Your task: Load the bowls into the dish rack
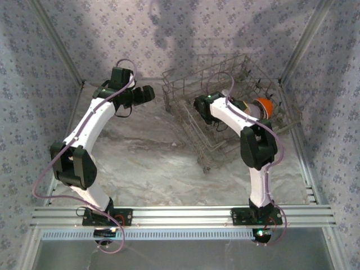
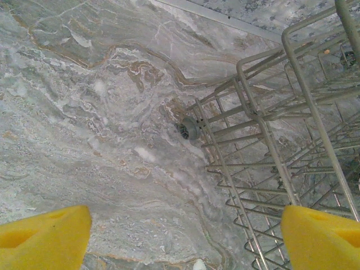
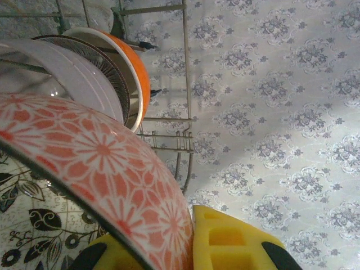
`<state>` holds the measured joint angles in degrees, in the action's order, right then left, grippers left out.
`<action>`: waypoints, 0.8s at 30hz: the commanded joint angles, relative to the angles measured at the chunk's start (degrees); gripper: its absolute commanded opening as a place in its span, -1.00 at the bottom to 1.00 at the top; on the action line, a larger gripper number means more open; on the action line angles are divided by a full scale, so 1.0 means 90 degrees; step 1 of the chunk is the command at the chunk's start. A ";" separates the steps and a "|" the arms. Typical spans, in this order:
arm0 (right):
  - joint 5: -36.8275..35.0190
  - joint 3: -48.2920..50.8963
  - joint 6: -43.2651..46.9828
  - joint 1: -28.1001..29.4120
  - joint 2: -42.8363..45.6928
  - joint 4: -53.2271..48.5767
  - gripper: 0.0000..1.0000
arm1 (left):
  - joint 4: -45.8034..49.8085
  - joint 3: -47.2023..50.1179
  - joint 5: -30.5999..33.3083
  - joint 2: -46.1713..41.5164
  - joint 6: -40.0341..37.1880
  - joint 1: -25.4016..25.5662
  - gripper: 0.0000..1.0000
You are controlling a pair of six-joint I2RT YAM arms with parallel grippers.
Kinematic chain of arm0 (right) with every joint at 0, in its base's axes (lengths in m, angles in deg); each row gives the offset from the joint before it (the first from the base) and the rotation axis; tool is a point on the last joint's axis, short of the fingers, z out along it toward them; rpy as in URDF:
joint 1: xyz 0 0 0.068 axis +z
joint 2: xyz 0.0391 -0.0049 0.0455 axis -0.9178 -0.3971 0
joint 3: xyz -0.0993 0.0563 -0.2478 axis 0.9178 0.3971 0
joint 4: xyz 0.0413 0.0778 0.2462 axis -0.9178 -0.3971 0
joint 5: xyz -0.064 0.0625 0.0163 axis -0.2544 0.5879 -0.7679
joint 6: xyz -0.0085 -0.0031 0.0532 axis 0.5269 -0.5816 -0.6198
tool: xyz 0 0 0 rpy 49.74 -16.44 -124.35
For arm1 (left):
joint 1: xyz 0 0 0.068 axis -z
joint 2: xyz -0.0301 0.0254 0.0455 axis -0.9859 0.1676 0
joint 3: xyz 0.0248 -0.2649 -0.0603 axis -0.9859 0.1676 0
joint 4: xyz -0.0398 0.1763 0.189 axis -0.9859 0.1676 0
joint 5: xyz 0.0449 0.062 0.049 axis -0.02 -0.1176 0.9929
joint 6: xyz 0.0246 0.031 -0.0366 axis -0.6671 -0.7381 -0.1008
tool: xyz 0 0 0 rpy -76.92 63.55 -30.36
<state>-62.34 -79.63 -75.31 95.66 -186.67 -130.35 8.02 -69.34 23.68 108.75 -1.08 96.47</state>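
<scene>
The right claw (image 3: 164, 250) grips the pink flowered bowl (image 3: 101, 152) by its rim inside the rack (image 3: 185, 107), with the orange bowl (image 3: 142, 79) racked beyond it. This looks like the placing step: next, seat the bowl between wires and release. The left claw (image 2: 185, 225) gapes empty, the rack at its right.

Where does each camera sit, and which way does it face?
Top: above and behind, looking down on table, dish rack, left arm, right arm.
Left wrist: faces down at table and rack corner, between the open left tool's fingers.
Right wrist: at the rack, facing the wall past the bowls; right tool closed on the pink bowl.
Shared: top and right wrist both show the orange bowl.
</scene>
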 commanded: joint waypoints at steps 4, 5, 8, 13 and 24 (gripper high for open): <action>-0.0014 -0.0295 -0.1005 -0.0102 -0.0112 -0.1007 -1.00 | 0.0003 -0.0011 -0.0152 -0.0270 -0.0133 -0.0053 0.75; -0.0011 -0.0284 -0.1025 -0.0094 -0.0119 -0.1013 -1.00 | -0.0007 -0.0011 -0.0152 -0.0265 -0.0133 -0.0053 0.75; -0.0052 -0.0297 -0.1203 -0.0108 -0.0196 -0.1190 -1.00 | -0.0017 -0.0018 -0.0177 -0.0255 -0.0143 -0.0053 0.75; -0.0053 -0.0392 -0.1229 -0.0058 -0.0342 -0.1206 -1.00 | -0.0032 -0.0021 -0.0209 -0.0236 -0.0151 -0.0072 0.75; 0.0170 -0.0352 -0.0635 -0.0027 -0.0512 -0.0516 -1.00 | -0.0018 0.0021 -0.0202 -0.0255 -0.0124 -0.0082 0.75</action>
<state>-62.31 -82.93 -82.63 95.84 -190.23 -138.68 8.02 -69.34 22.58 108.75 -1.25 96.10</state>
